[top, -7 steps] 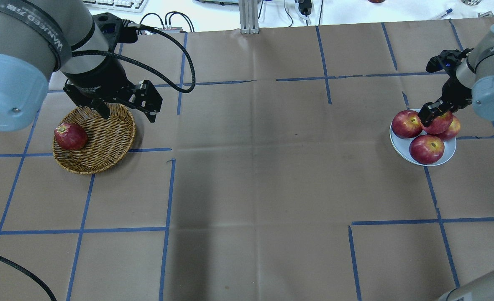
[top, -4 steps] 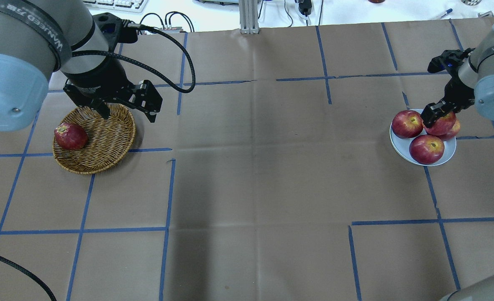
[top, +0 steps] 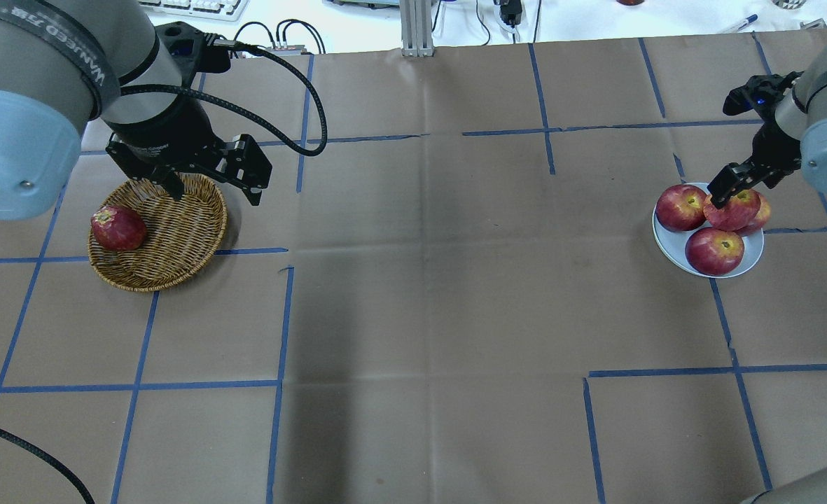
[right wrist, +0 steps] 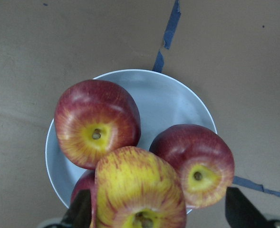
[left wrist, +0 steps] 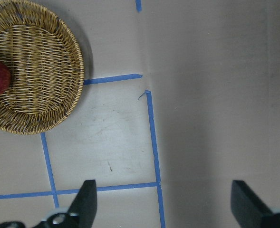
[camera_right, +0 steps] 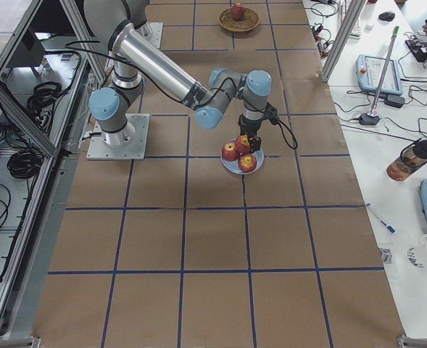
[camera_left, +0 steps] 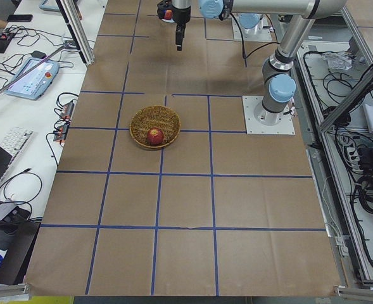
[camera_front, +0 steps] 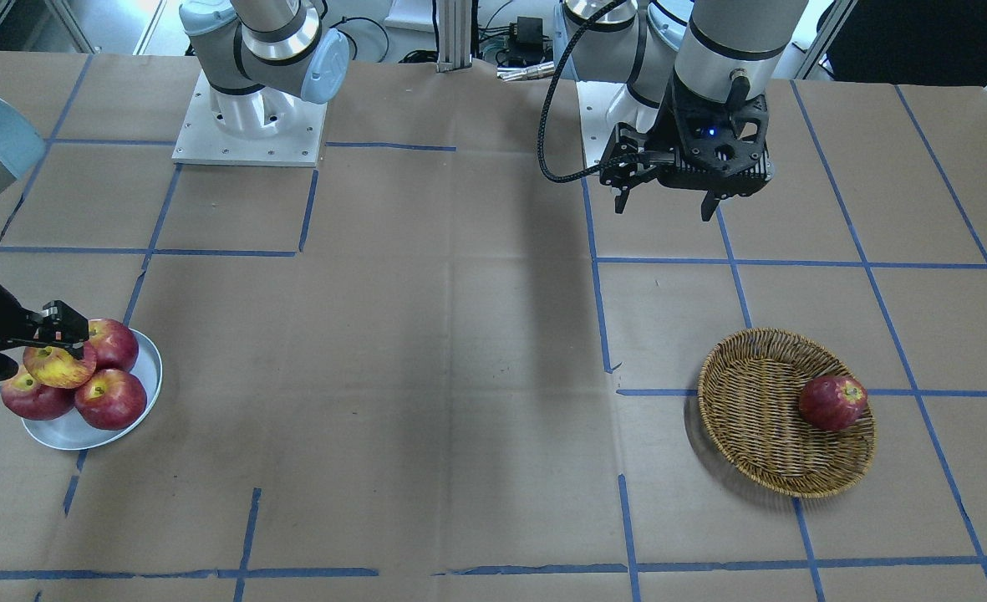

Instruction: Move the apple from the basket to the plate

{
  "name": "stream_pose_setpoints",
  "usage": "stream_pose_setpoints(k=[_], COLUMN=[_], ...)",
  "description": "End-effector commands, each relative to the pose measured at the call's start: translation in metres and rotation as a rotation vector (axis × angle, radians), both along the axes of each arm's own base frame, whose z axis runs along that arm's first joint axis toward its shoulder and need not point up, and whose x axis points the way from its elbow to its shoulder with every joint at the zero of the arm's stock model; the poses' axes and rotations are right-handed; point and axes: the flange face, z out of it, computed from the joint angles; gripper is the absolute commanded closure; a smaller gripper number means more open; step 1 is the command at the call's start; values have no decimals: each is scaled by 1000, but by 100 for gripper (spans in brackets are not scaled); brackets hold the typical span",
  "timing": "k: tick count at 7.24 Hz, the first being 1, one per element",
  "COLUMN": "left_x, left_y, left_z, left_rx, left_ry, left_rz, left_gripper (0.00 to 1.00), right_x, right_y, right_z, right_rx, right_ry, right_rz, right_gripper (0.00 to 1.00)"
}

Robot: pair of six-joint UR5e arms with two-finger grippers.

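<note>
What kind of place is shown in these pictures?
Most likely a robotics laboratory: robot arms bolted to a table covered in brown paper with a blue tape grid, and a teach pendant and keyboard on a side bench.

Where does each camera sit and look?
Front: across the table, facing the robot; both arms show.
Overhead: behind the robot, looking down; basket left, plate right, both arms.
Left side: table's end, basket nearer; left arm.
Right side: opposite end, plate nearer; right arm.
Left wrist: down past the open left gripper at the basket.
Right wrist: down past the right gripper at the yellow apple topping the plate.
Shared: front and overhead both show basket and plate, mirrored.
</note>
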Motion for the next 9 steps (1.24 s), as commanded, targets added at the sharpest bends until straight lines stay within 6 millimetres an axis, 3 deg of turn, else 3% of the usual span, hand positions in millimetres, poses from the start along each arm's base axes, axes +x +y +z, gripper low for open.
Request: stream_pose_setpoints(k=[1,2,3,5,6,7,9], left_x=[0,0,0,0,0,0,0], left_y=[0,0,0,0,0,0,0], left_z=[0,0,0,0,0,0,0], left_rx=[-1,1,1,1,1,1,1], left_ry=[0,0,0,0,0,0,0], left_rz=[0,0,0,0,0,0,0], left_gripper=[1,1,1,1,1,1,1], right_x=[12,29,58,170,216,243,241], right_y=[1,-4,-8,16,36,48,49], right_z=[67,101,125,177,186,189,180], right_rx=[-56,-45,-23,16,31,33,77], right_ry=[14,3,-9,-25,-26,-27,-60], right_rz=[2,-6,-40,-161,-190,-218,-220], right_gripper=[0,0,0,0,0,0,0])
